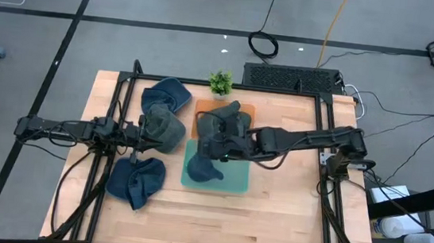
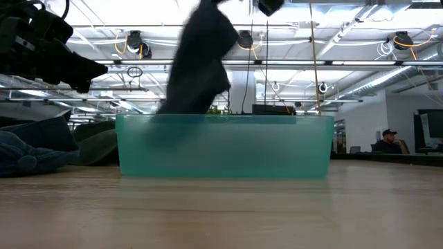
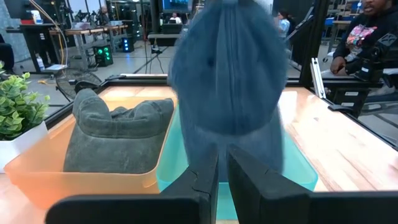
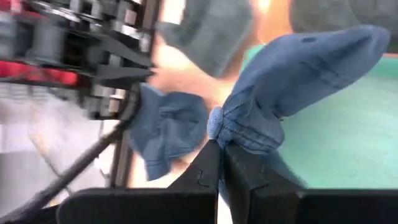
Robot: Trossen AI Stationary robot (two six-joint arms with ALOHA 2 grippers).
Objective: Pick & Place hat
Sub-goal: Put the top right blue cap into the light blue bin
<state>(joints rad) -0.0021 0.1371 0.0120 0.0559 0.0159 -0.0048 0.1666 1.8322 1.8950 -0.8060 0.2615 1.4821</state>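
My right gripper (image 1: pixel 212 151) (image 4: pixel 219 155) is shut on a blue denim hat (image 1: pixel 199 168) (image 2: pixel 201 62) (image 3: pixel 230 81) over the left part of the teal bin (image 1: pixel 235 181) (image 2: pixel 221 149). The hat hangs down and its lower end dips behind the bin's near wall. My left gripper (image 1: pixel 145 133) (image 3: pixel 222 180) is shut and raised above the table's left half. It is beside a grey-green hat (image 1: pixel 167 129) and faces the two bins. Another grey hat (image 3: pixel 118 134) lies in the orange bin (image 1: pixel 248 110) (image 3: pixel 37 177). My right gripper pinches a bunched fold of the blue hat's crown (image 4: pixel 225 134), close to the round top button (image 4: pixel 216 121), between its two fingers. The fingers come from above, on the table's right side. The hat hangs slack below them, and I cannot tell whether its lower end touches the bin's floor.
Two more blue hats lie on the table's left part, one far (image 1: pixel 170 93) and one near (image 1: pixel 135 181) (image 4: pixel 168 130). A small potted plant (image 1: pixel 220 82) (image 3: pixel 15 106) stands at the far edge behind the orange bin. Bare wood stretches along the near and right sides.
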